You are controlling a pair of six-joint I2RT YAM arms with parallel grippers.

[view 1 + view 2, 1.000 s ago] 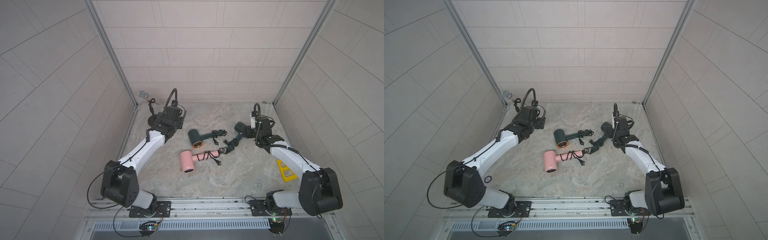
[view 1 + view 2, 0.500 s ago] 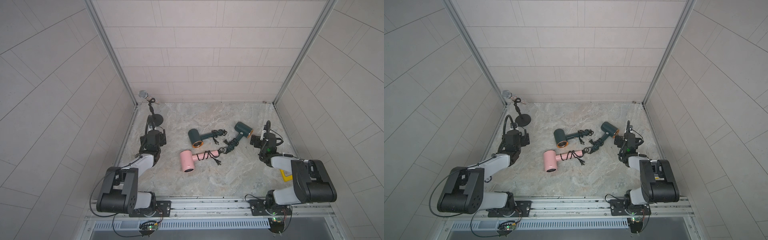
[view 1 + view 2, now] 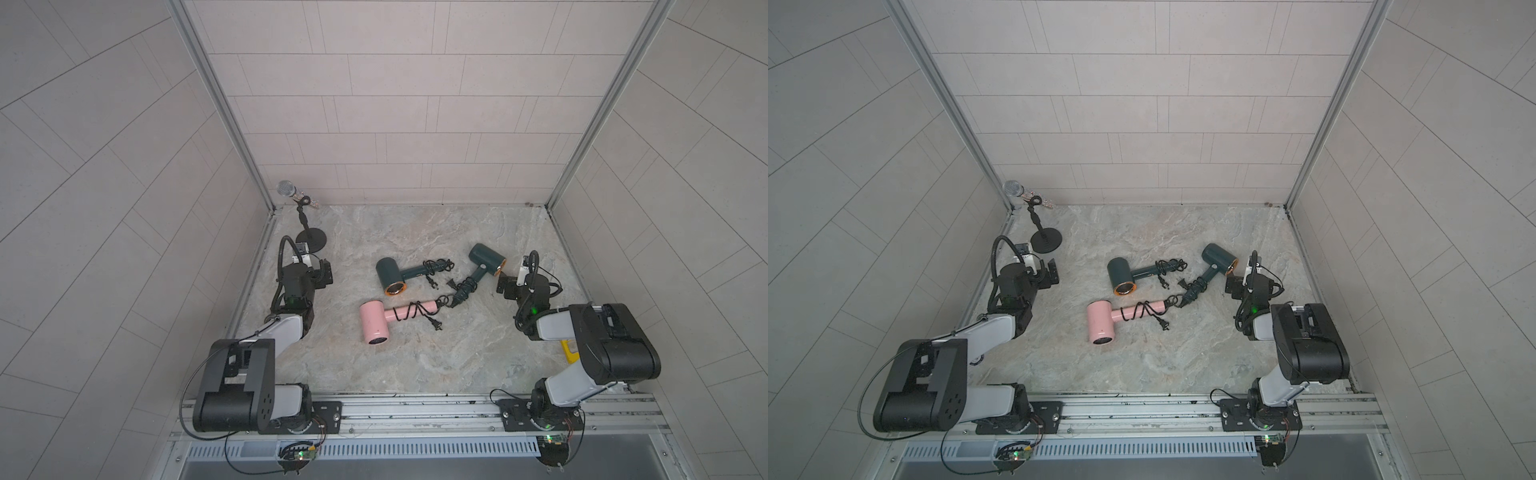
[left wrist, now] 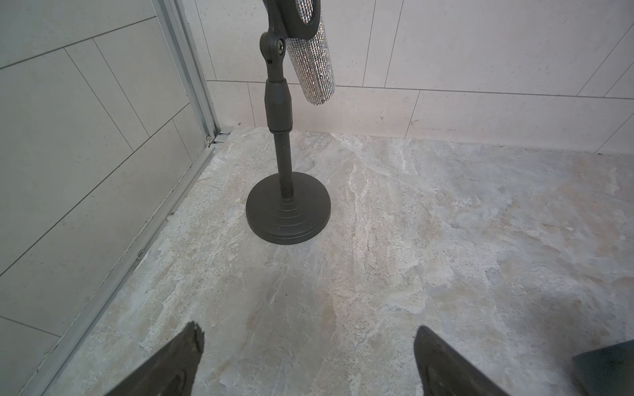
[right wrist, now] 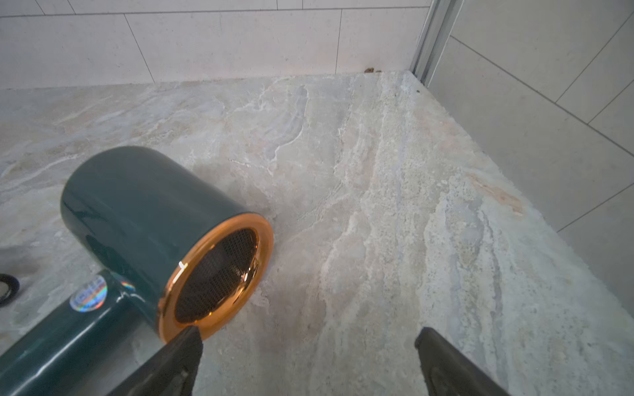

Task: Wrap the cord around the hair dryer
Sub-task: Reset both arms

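Marble tabletop has the hair dryers mid-table, cords coiled on handles, left gripper and right gripper both wide open, empty; we worry the right one, just beside the green dryer, bumps it and loosens its coils.

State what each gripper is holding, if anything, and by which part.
Nothing is held. The left gripper stands open near the black round-based microphone stand. The right gripper stands open beside the copper-rimmed dark green hair dryer, not around it.
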